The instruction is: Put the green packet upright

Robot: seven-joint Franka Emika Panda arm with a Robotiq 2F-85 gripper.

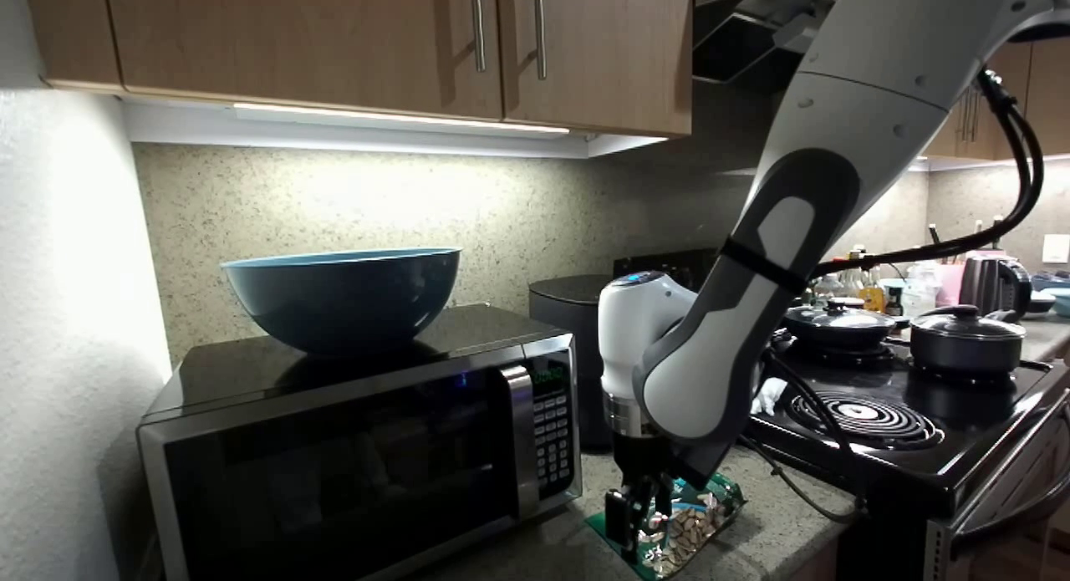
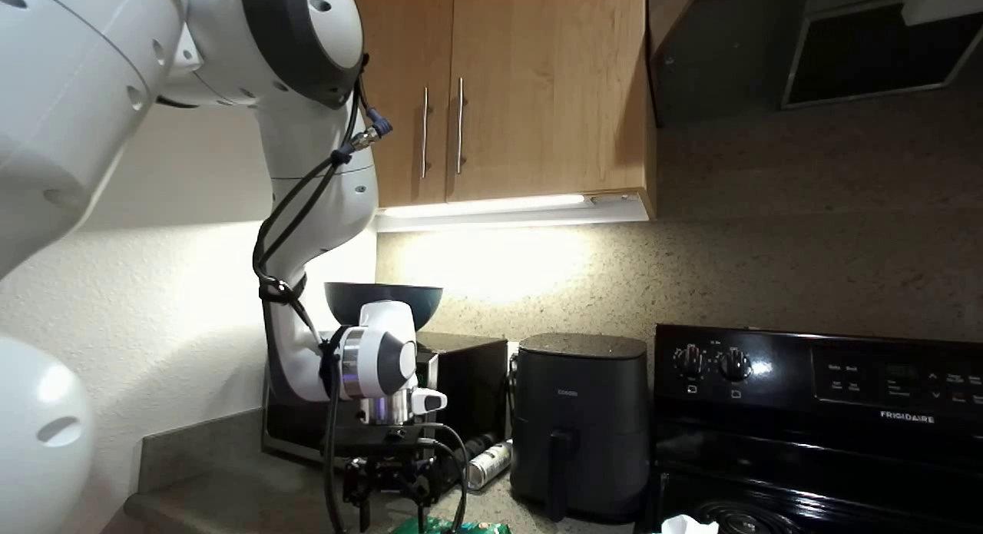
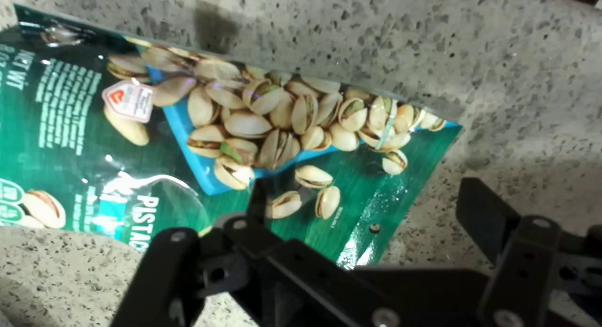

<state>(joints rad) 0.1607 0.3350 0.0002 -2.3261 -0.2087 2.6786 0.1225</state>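
Note:
The green packet (image 3: 301, 120) is a glossy pistachio pouch lying flat on the speckled counter (image 3: 376, 40). In an exterior view the packet (image 1: 694, 527) is partly hidden behind my gripper (image 1: 642, 514). In an exterior view only a strip of the packet (image 2: 468, 528) shows at the bottom edge. In the wrist view my gripper (image 3: 364, 193) is open. Its left finger is over the packet's printed face, and its right finger is past the end edge with the small hole. That end of the packet lies between the fingers; nothing is gripped. Whether a fingertip touches it, I cannot tell.
A microwave (image 1: 351, 472) with a large blue bowl (image 1: 343, 301) on top stands beside the arm. A black air fryer (image 2: 580, 426) and a can (image 2: 490, 465) stand behind. The stove (image 1: 869, 430) bears pots. A counter edge shows in the wrist view's upper right corner.

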